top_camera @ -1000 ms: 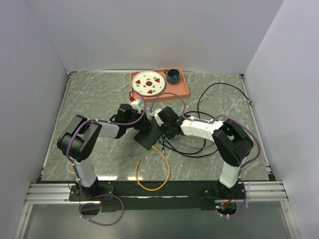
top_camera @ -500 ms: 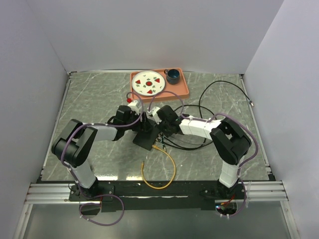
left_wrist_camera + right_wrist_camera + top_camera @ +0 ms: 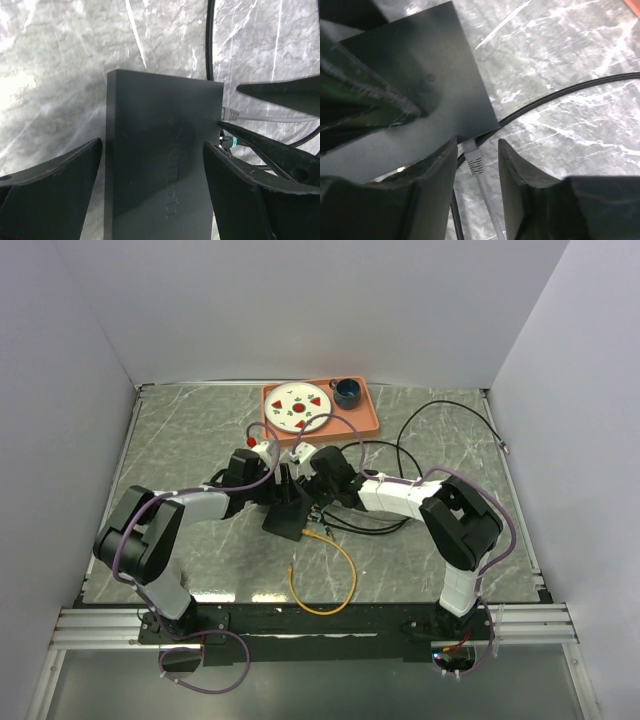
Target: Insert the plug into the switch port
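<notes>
The flat black switch box (image 3: 287, 512) lies at mid-table. In the left wrist view the box (image 3: 160, 165) sits between my left gripper's (image 3: 152, 145) fingers (image 3: 55, 175), which stand open along its long sides. A grey plug (image 3: 475, 161) on a grey cable has its tip in the switch port (image 3: 466, 143) on the box's narrow edge. It also shows in the left wrist view (image 3: 230, 114). My right gripper (image 3: 477, 142) straddles the plug with its jaws apart and a gap on the plug's right side. In the top view the grippers (image 3: 272, 485) (image 3: 316, 480) flank the box.
A yellow cable (image 3: 335, 590) loops in front of the box. Black cable (image 3: 440, 410) loops to the right and under the right arm. An orange tray (image 3: 367, 420) with a plate (image 3: 300, 407) and dark mug (image 3: 347, 392) stands behind.
Both grippers and the box between them have shifted left and a little farther back. The box has turned. The yellow cable's loop has slid along with it.
</notes>
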`<move>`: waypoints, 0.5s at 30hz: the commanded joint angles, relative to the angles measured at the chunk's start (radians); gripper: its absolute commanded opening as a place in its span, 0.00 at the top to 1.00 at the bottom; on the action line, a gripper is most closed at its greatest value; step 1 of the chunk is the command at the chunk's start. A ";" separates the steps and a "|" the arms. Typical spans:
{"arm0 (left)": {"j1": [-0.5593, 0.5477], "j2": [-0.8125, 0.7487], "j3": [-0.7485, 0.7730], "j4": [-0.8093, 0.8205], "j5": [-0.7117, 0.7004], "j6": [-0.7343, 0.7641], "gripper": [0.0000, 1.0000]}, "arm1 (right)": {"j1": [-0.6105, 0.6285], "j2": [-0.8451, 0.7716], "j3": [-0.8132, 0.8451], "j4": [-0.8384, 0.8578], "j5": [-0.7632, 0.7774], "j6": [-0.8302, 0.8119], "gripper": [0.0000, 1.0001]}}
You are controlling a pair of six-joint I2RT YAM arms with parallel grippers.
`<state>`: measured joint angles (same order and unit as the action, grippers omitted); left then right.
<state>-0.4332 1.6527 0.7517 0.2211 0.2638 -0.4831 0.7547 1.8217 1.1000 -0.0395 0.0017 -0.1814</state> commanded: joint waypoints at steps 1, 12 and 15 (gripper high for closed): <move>0.001 -0.034 0.028 -0.095 -0.064 -0.002 0.11 | 0.006 -0.041 0.041 0.044 0.055 -0.012 0.50; 0.011 -0.324 0.005 -0.132 -0.186 0.040 0.01 | 0.008 -0.186 -0.005 0.044 0.124 0.052 0.18; 0.011 -0.413 0.023 -0.160 -0.186 0.061 0.03 | 0.006 -0.246 -0.017 0.018 0.139 0.074 0.11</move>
<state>-0.4244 1.3552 0.7521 0.0849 0.1116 -0.4641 0.7551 1.6943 1.0901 -0.0349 0.0944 -0.1520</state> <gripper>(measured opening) 0.974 0.865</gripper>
